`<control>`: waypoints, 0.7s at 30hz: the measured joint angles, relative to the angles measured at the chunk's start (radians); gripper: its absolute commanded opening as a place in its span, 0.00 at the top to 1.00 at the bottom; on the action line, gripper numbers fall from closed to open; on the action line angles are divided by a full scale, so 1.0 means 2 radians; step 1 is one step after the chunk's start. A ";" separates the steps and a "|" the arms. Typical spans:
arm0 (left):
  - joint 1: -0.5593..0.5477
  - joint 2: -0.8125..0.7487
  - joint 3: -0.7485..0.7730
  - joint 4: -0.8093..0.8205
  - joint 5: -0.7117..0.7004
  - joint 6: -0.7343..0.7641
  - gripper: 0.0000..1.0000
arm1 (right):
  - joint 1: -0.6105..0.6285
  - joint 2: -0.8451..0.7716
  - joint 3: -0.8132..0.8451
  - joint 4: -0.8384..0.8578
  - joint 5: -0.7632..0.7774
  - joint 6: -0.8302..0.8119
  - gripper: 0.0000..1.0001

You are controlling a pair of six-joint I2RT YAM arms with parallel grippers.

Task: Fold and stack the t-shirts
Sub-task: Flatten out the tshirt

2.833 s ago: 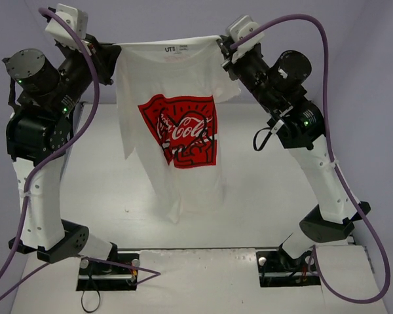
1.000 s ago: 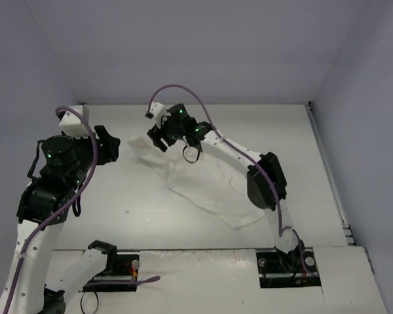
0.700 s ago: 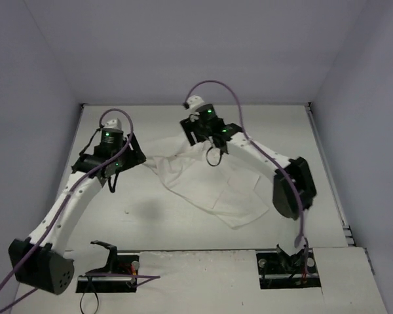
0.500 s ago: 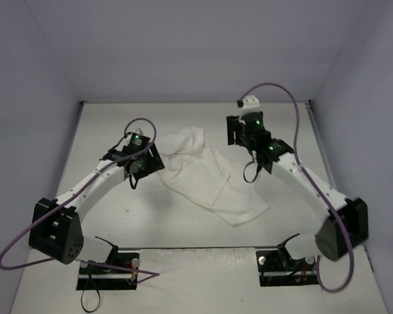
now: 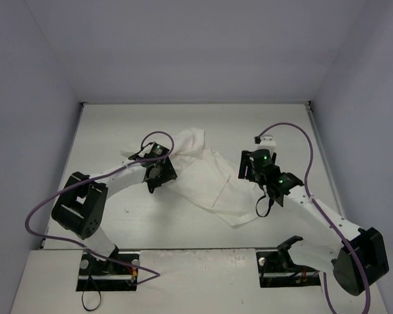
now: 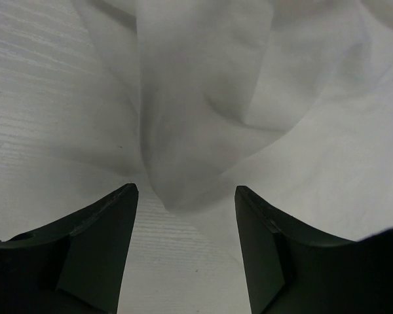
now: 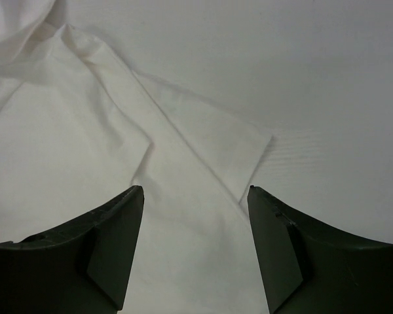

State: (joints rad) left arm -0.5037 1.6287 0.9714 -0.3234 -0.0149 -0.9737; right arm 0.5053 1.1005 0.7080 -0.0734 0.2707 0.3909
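T-shirt point(image 5: 209, 176) spread loosely on the desk point(image 5: 281, 131), plain white face up, with no print visible. The cloth lies between the two arms. Its far left part is heaped into a bunched fold point(image 5: 187, 140), while the near part is flatter but creased.

The left end effector point(image 5: 162, 171) is seen at the left edge of the cloth. In the left wrist view its fingers point(image 6: 98, 242) stand well apart, with only the tip of a soft fold lying between them and nothing pinched.

The right end effector point(image 5: 243, 169) is placed just beside the right edge. In the right wrist view it is likewise open and empty, and a flat sleeve point(image 7: 216, 147) lies just ahead of it on the desk.

The step in hand is judged to be flattening, since no fold has yet been made. It is probably done best if each side is taken at an outer edge. The fingertips should be lowered close to the desk so that the cloth is caught. The two edges should then be drawn apart evenly until the bunched fold is pulled out. A grip on the heap itself is best avoided, since several layers could be caught together and the creases carried into the fold.
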 measured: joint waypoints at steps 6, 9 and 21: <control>0.000 0.007 0.002 0.008 -0.006 0.001 0.73 | 0.000 -0.007 -0.028 0.000 0.000 0.043 0.39; 0.000 0.012 0.002 0.008 -0.006 0.003 0.99 | 0.000 -0.012 -0.045 -0.001 0.001 0.068 0.39; 0.056 -0.051 0.088 -0.055 0.012 0.094 1.00 | -0.003 0.019 -0.087 -0.023 0.003 0.149 0.39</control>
State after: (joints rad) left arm -0.3911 1.5275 1.1476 -0.4341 0.0091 -0.7849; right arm 0.5000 1.1388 0.5343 -0.1199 0.2759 0.6880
